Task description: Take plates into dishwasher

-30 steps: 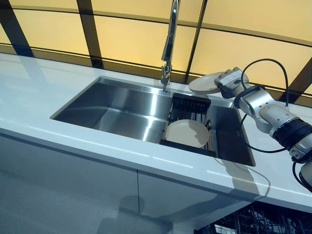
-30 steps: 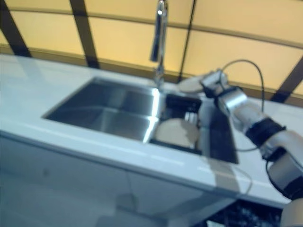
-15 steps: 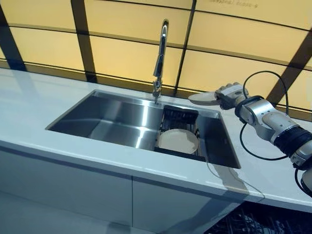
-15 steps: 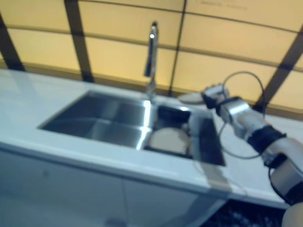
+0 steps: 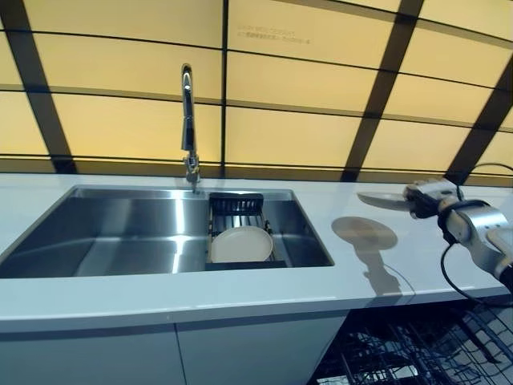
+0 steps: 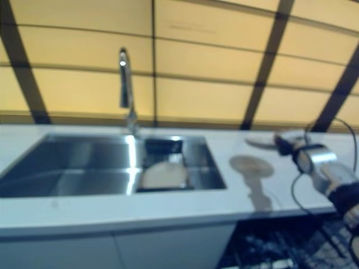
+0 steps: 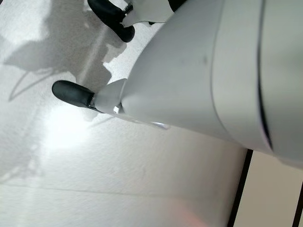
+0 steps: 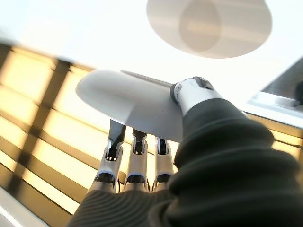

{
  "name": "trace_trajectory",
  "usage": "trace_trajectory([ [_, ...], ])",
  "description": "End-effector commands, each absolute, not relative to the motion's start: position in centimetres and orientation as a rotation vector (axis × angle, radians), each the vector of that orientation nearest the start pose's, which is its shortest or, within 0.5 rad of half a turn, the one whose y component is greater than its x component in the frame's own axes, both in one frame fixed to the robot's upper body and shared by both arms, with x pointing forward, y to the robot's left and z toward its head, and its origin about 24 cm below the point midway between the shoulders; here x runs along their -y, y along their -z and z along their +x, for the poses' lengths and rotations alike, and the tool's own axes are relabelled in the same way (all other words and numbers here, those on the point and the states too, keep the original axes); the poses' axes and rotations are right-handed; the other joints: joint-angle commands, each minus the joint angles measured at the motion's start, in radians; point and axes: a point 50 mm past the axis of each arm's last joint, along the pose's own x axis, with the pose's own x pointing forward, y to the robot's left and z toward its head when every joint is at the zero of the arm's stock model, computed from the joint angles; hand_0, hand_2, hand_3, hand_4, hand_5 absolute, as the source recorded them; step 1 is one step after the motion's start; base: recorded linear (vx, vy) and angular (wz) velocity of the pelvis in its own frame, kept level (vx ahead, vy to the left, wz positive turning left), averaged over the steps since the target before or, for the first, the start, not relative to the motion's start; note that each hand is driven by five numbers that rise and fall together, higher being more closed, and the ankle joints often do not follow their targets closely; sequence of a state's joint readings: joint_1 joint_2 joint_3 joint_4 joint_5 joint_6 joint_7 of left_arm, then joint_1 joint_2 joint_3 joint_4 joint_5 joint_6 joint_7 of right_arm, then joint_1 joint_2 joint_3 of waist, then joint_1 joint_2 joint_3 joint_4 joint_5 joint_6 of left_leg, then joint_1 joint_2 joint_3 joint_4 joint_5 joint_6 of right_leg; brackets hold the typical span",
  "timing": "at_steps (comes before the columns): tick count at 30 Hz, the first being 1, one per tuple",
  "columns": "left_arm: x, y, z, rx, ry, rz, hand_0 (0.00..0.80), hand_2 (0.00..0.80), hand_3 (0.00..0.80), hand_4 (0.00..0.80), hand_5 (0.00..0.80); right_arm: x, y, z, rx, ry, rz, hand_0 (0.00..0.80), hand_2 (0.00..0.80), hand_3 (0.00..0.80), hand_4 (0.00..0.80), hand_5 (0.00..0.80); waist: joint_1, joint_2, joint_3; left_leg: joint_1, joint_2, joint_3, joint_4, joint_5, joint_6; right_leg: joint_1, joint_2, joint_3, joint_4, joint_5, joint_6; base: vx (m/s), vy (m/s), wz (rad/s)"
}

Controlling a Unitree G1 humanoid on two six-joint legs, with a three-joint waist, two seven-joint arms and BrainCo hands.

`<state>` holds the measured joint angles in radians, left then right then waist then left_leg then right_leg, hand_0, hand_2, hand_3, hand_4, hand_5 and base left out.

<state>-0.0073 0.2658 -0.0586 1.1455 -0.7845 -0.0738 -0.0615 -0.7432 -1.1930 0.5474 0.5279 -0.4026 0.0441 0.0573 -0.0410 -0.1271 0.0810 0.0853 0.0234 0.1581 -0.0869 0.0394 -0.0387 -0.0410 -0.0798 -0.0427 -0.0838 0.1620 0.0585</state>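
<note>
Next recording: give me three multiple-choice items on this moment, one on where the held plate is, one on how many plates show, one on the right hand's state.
1. Where is the pale round plate in the robot's right hand?
A. In the air above the white countertop, right of the steel sink
B. Lying in the sink basin
C. In the dishwasher rack

2. How many plates show?
A. One
B. Two
C. Four

3. What is the right hand doing?
A. Open and holding nothing
B. Pinching the plate's rim
C. Pressing flat on the counter

Answers:
1. A: the plate casts a round shadow on the counter beneath it.
2. B: one is held, and a second cream plate lies in the black rack in the sink.
3. B: the right wrist view shows the thumb on one face and the fingers on the other.
</note>
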Motion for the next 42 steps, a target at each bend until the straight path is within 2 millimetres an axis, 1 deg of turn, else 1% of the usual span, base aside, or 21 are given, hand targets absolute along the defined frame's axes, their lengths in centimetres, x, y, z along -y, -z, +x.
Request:
trace_trajectory([
  [1, -26.2, 14.2, 12.7, -0.938, -0.432, -0.336, 0.0, 0.0, 0.0, 0.0, 0.0, 36.2, -25.1, 31.6, -0.08, 0.285, -1.56, 0.8, 0.8, 0.8, 0.8, 0.8, -0.015, -0.016, 0.048, 0.025, -0.037, -0.008, 0.026, -0.102, 0.068, -0.055, -0.103, -0.028, 0.03, 0.088, 0.144, -0.069, 0.021, -0.31],
  [3, -26.4, 14.1, 12.7, -0.947, -0.432, -0.319, 0.0, 0.0, 0.0, 0.0, 0.0, 36.9, -24.3, 31.0, -0.097, 0.294, -1.525, 0.8, 0.8, 0.8, 0.8, 0.8, -0.019, -0.011, 0.054, 0.032, -0.029, 0.024, 0.005, -0.09, 0.064, -0.078, -0.109, -0.065, 0.064, 0.111, 0.149, -0.09, 0.006, -0.55],
  [7, -26.7, 14.0, 12.6, -0.954, -0.442, -0.307, 0.0, 0.0, 0.0, 0.0, 0.0, 37.4, -24.2, 30.6, -0.115, 0.303, -1.506, 0.8, 0.8, 0.8, 0.8, 0.8, -0.023, -0.008, 0.054, 0.028, -0.023, 0.039, 0.0, -0.084, 0.065, -0.089, -0.109, -0.07, 0.099, 0.117, 0.15, -0.09, -0.007, -0.62],
  [8, -27.4, 13.8, 12.6, -0.961, -0.474, -0.307, 0.0, 0.0, 0.0, 0.0, 0.0, 38.3, -24.1, 29.7, -0.13, 0.319, -1.458, 0.8, 0.8, 0.8, 0.8, 0.8, -0.022, 0.007, 0.048, 0.003, 0.0, 0.089, 0.0, -0.062, 0.071, -0.076, -0.11, -0.112, 0.196, 0.069, 0.128, -0.26, -0.017, -0.63],
  [10, -27.8, 13.8, 12.5, -0.961, -0.496, -0.307, 0.0, 0.0, 0.0, 0.0, 0.0, 38.6, -23.9, 29.5, -0.13, 0.317, -1.427, 0.8, 0.8, 0.8, 0.8, 0.8, -0.014, 0.016, 0.045, -0.01, 0.012, 0.106, 0.0, -0.056, 0.075, -0.052, -0.109, -0.13, 0.243, 0.029, 0.114, -0.197, -0.042, -0.63],
  [11, -28.0, 13.8, 12.4, -0.962, -0.507, -0.311, 0.0, 0.0, 0.0, 0.0, 0.0, 38.7, -23.8, 29.4, -0.137, 0.309, -1.406, 0.8, 0.8, 0.8, 0.8, 0.8, -0.009, 0.017, 0.036, -0.017, 0.015, 0.108, 0.0, -0.051, 0.075, -0.021, -0.1, -0.139, 0.227, -0.008, 0.105, -0.089, -0.071, -0.74],
  [12, -28.0, 13.8, 12.3, -0.962, -0.507, -0.312, 0.0, 0.0, 0.0, 0.0, 0.0, 38.8, -23.8, 29.3, -0.145, 0.308, -1.397, 0.8, 0.8, 0.8, 0.8, 0.8, -0.007, 0.016, 0.033, -0.019, 0.015, 0.107, 0.0, -0.051, 0.075, -0.012, -0.098, -0.142, 0.221, -0.017, 0.104, -0.07, -0.109, -0.96],
  [13, -27.9, 13.9, 12.1, -0.964, -0.51, -0.316, 0.0, 0.0, 0.0, 0.0, 0.0, 39.1, -23.8, 29.2, -0.158, 0.302, -1.376, 0.8, 0.8, 0.8, 0.8, 0.8, 0.003, 0.01, 0.017, -0.024, 0.015, 0.1, 0.0, -0.051, 0.071, 0.027, -0.09, -0.151, 0.171, -0.048, 0.1, -0.037, -0.129, -0.98],
  [15, -27.9, 14.0, 11.8, -0.965, -0.513, -0.319, 0.0, 0.0, 0.0, 0.0, 0.0, 39.5, -23.8, 29.1, -0.175, 0.293, -1.337, 0.8, 0.8, 0.8, 0.8, 0.8, 0.011, -0.001, -0.001, -0.027, 0.012, 0.097, 0.0, -0.054, 0.066, 0.044, -0.093, -0.162, 0.102, -0.046, 0.104, -0.025, -0.149, -0.82],
  [17, -28.0, 14.0, 11.6, -0.955, -0.53, -0.328, 0.0, 0.0, 0.0, 0.0, 0.0, 39.7, -23.7, 29.3, -0.194, 0.265, -1.228, 0.8, 0.8, 0.8, 0.8, 0.8, 0.015, -0.011, -0.017, -0.029, 0.017, 0.107, 0.0, -0.058, 0.055, 0.051, -0.086, -0.168, 0.045, -0.038, 0.117, -0.034, -0.203, -0.34],
  [18, -28.0, 14.0, 11.7, -0.953, -0.532, -0.327, 0.0, 0.0, 0.0, 0.0, 0.0, 39.9, -23.4, 29.3, -0.211, 0.255, -1.174, 0.8, 0.8, 0.8, 0.8, 0.8, 0.016, -0.014, -0.021, -0.031, 0.023, 0.109, 0.0, -0.055, 0.049, 0.055, -0.079, -0.168, 0.03, -0.035, 0.117, -0.028, -0.16, -0.14],
  [19, -28.0, 14.0, 11.7, -0.953, -0.532, -0.327, 0.0, 0.0, 0.0, 0.0, 0.0, 39.9, -23.4, 29.3, -0.211, 0.255, -1.174, 0.8, 0.8, 0.8, 0.8, 0.8, 0.016, -0.014, -0.021, -0.031, 0.023, 0.109, 0.0, -0.055, 0.049, 0.055, -0.079, -0.168, 0.03, -0.035, 0.117, -0.022, -0.133, -0.12],
  [23, -28.0, 13.9, 11.7, -0.951, -0.516, -0.325, 0.0, 0.0, 0.0, 0.0, 0.0, 40.3, -22.6, 29.0, -0.264, 0.213, -1.062, 0.8, 0.8, 0.8, 0.8, 0.8, 0.01, -0.018, -0.026, -0.032, 0.035, 0.103, 0.0, -0.049, 0.039, 0.063, -0.056, -0.157, 0.016, -0.043, 0.109, -0.008, -0.131, -0.07],
  [25, -27.6, 14.1, 11.7, -0.95, -0.501, -0.333, 0.0, 0.0, 0.0, 0.0, 0.0, 40.6, -21.6, 28.5, -0.299, 0.169, -0.953, 0.8, 0.8, 0.8, 0.8, 0.8, 0.001, -0.02, -0.028, -0.025, 0.04, 0.098, 0.0, -0.05, 0.036, 0.069, -0.046, -0.153, 0.009, -0.048, 0.098, 0.008, -0.132, 0.05],
  [26, -27.5, 14.1, 11.7, -0.95, -0.5, -0.333, 0.0, 0.0, 0.0, 0.0, 0.0, 40.7, -21.5, 28.4, -0.302, 0.166, -0.943, 0.8, 0.8, 0.8, 0.8, 0.8, 0.001, -0.021, -0.028, -0.025, 0.04, 0.097, 0.0, -0.05, 0.035, 0.069, -0.045, -0.154, 0.009, -0.048, 0.098, 0.006, -0.121, 0.06],
  [28, -27.4, 14.2, 11.6, -0.949, -0.495, -0.335, 0.0, 0.0, 0.0, 0.0, 0.0, 40.8, -19.9, 28.1, -0.365, 0.092, -0.821, 0.8, 0.8, 0.8, 0.8, 0.8, -0.004, -0.024, -0.028, -0.021, 0.047, 0.096, 0.0, -0.047, 0.025, 0.075, -0.035, -0.153, 0.0, -0.052, 0.088, 0.008, -0.144, 0.09],
  [32, -27.3, 14.2, 11.7, -0.952, -0.482, -0.33, 0.0, 0.0, 0.0, 0.0, 0.0, 40.7, -18.0, 27.8, -0.42, 0.028, -0.732, 0.8, 0.8, 0.8, 0.8, 0.8, -0.005, -0.022, -0.024, -0.019, 0.054, 0.092, 0.0, -0.04, 0.017, 0.081, -0.027, -0.153, -0.002, -0.058, 0.078, 0.009, -0.1, 0.1],
  [35, -27.6, 14.1, 11.7, -0.95, -0.479, -0.319, 0.0, 0.0, 0.0, 0.0, 0.0, 40.2, -15.8, 27.8, -0.438, -0.016, -0.653, 0.8, 0.8, 0.8, 0.8, 0.8, -0.002, -0.016, -0.015, -0.019, 0.058, 0.087, 0.0, -0.034, 0.011, 0.083, -0.024, -0.158, -0.003, -0.062, 0.072, -0.024, -0.098, 0.17],
  [40, -27.8, 14.1, 11.4, -0.952, -0.479, -0.32, 0.0, 0.0, 0.0, 0.0, 0.0, 38.6, -13.7, 28.2, -0.466, -0.107, -0.497, 0.8, 0.8, 0.8, 0.8, 0.8, -0.002, -0.005, -0.007, -0.02, 0.058, 0.079, 0.0, -0.028, 0.005, 0.084, -0.025, -0.159, -0.003, -0.066, 0.066, -0.017, -0.042, 0.03],
  [41, -27.8, 14.1, 11.4, -0.951, -0.478, -0.325, 0.0, 0.0, 0.0, 0.0, 0.0, 37.8, -12.6, 28.2, -0.483, -0.143, -0.439, 0.8, 0.8, 0.8, 0.8, 0.8, -0.004, -0.001, -0.004, -0.021, 0.058, 0.077, 0.0, -0.026, 0.003, 0.083, -0.025, -0.157, -0.003, -0.067, 0.064, 0.0, 0.0, 0.0],
  [42, -27.8, 14.1, 11.4, -0.951, -0.478, -0.324, 0.0, 0.0, 0.0, 0.0, 0.0, 37.8, -12.5, 28.2, -0.483, -0.143, -0.438, 0.8, 0.8, 0.8, 0.8, 0.8, -0.004, -0.001, -0.004, -0.021, 0.057, 0.077, 0.0, -0.026, 0.003, 0.083, -0.025, -0.158, -0.003, -0.068, 0.064, -0.018, -0.041, 0.03],
])
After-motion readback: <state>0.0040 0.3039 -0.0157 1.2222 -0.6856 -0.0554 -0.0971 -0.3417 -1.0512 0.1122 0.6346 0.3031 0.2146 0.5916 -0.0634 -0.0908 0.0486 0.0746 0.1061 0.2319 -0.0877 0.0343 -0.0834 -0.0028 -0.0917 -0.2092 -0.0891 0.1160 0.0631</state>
